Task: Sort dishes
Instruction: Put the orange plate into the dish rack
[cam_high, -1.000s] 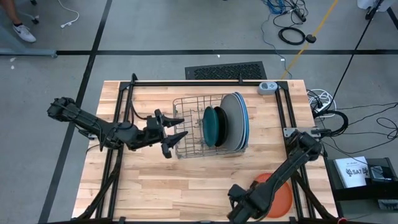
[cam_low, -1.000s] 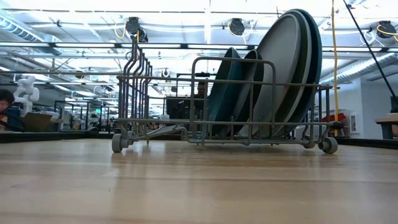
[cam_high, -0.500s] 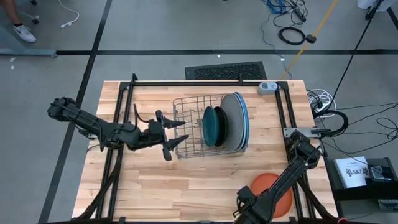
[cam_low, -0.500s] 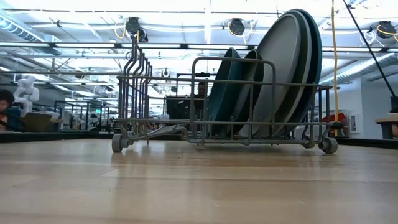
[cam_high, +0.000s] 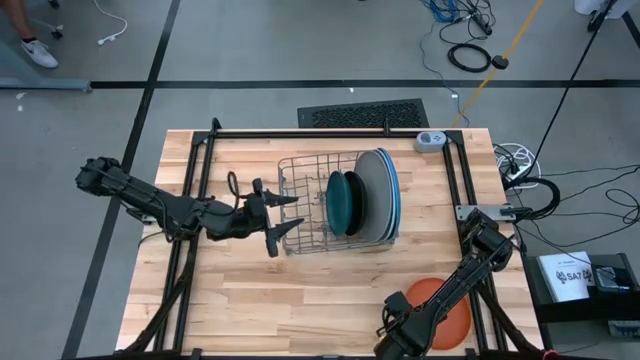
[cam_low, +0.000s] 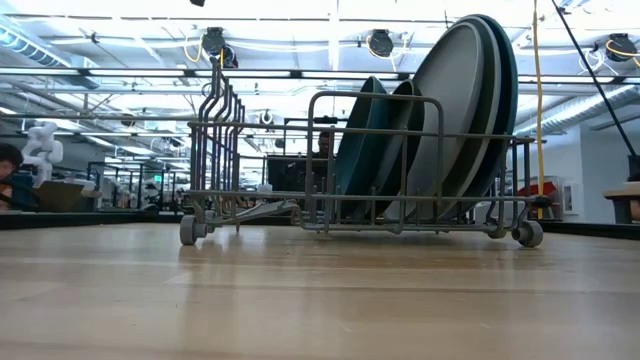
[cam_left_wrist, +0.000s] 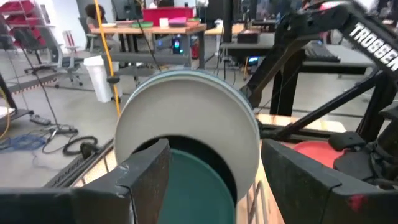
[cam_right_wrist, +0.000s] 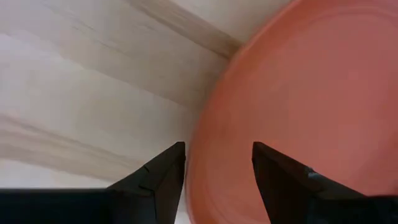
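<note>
Five plates stand on edge in the wire rack (cam_high: 335, 205), the teal plate (cam_left_wrist: 186, 118) nearest the open-jawed, empty left gripper (cam_high: 281, 221) that hovers at the rack's near end, while the orange plate (cam_high: 440, 310) lies flat on the table (cam_high: 250, 300) near its front right corner. The right gripper (cam_right_wrist: 216, 165) hangs over the orange plate's edge with fingers spread, holding nothing. The main risk is judged to be a flat plate offering little to grip: a closing finger may push it sideways off the table edge just beside it.
</note>
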